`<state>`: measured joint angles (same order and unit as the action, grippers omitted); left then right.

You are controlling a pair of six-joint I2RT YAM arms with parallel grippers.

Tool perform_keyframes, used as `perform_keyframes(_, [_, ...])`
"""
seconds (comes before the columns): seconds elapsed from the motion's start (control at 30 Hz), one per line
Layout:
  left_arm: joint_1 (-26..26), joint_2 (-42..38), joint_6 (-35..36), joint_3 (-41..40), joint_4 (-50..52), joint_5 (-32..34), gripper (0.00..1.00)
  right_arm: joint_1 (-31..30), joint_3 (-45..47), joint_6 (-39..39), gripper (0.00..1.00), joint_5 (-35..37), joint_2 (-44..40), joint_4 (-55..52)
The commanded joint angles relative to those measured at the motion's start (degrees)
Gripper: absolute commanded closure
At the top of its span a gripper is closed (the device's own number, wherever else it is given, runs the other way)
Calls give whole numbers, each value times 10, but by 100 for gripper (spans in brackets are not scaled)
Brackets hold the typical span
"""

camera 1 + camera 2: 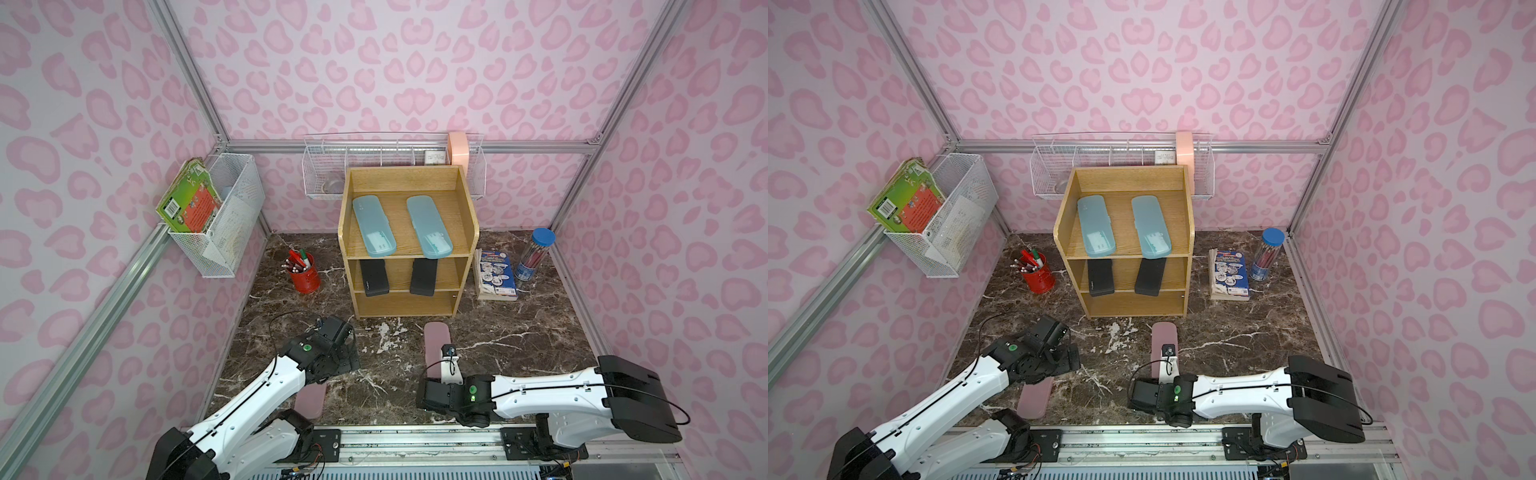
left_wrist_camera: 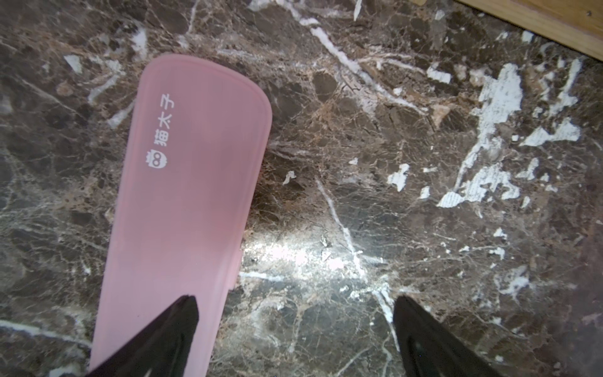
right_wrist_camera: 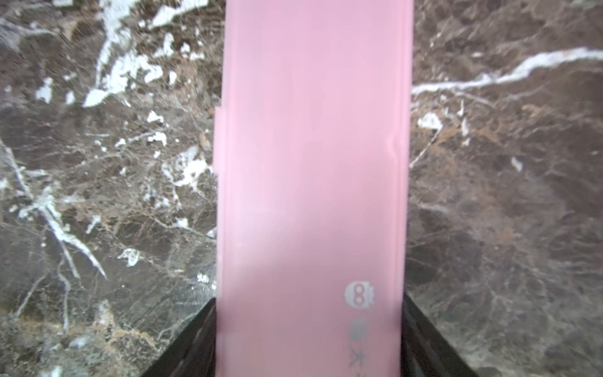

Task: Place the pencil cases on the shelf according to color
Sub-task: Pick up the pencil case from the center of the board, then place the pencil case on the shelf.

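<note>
Shelf [image 1: 467,199] toward the table's [image 1: 540,332] back edge: top pair of cases [image 1: 372,224] over middle pair [image 1: 376,277] (side by side); fifth case [image 1: 436,336] before it, sixth case [image 1: 309,401] at the front edge.

two pink cases [image 1: 435,338] flat before shelf [image 1: 405,305]
</note>
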<state>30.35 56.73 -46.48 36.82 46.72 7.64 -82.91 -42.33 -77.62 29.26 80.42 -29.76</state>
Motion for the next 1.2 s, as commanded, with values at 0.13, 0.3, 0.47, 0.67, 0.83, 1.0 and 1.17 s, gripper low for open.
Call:
perform_keyframes(0.13, [-3,-4,-8,-2,-1,22,2,46,-3,107,36,50,6,73])
perform_keyframes(0.3, [-6,-12,-19,-19,-11,21,2,108,-30,181,36,40,36,103])
perform_keyframes(0.47, [-7,-6,-13,-12,-9,34,1,187,-17,263,35,-13,70,205])
perform_keyframes(0.67, [-12,-12,-13,1,9,66,1,257,-49,337,30,-65,135,265])
perform_keyframes(0.83, [-24,-11,-19,-5,18,79,1,266,-81,348,10,-66,166,247])
perform_keyframes(1.0, [-29,-5,-22,-18,16,97,1,260,-60,331,5,-59,134,238])
perform_keyframes(1.17, [-30,-17,-35,-28,25,120,1,220,-47,299,4,-23,80,181])
